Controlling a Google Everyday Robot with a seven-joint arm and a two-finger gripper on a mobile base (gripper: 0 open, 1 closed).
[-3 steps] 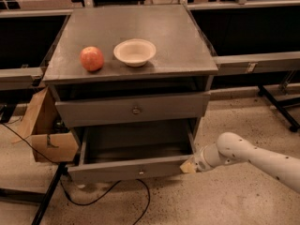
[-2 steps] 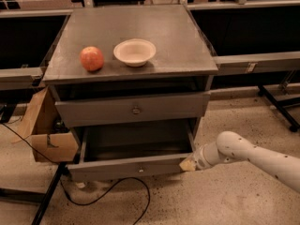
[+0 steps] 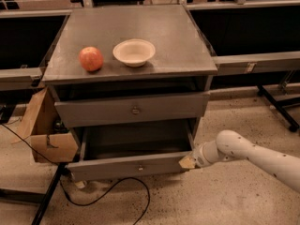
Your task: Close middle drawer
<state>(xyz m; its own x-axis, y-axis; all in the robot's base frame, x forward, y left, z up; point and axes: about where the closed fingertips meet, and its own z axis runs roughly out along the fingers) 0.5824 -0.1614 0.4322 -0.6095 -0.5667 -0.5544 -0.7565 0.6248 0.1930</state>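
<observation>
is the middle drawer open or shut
Open. The middle drawer juts out past the drawer above, its tray exposed. The end effector is at its front corner.

An apple [image 3: 91, 58] and a white bowl [image 3: 134, 52] sit near each other, apart, on the tabletop [image 3: 178, 41]. A cardboard box [image 3: 47, 137] and a black cable [image 3: 148, 204] lie on the floor [image 3: 220, 200]. The gripper [image 3: 187, 162] is low at right.

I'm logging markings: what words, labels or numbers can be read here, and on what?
No readable text.
Small pale tag on the grey rail at right: too blurred to read.
The gripper, at the right front corner of the open grey metal middle drawer, bears none.
</observation>
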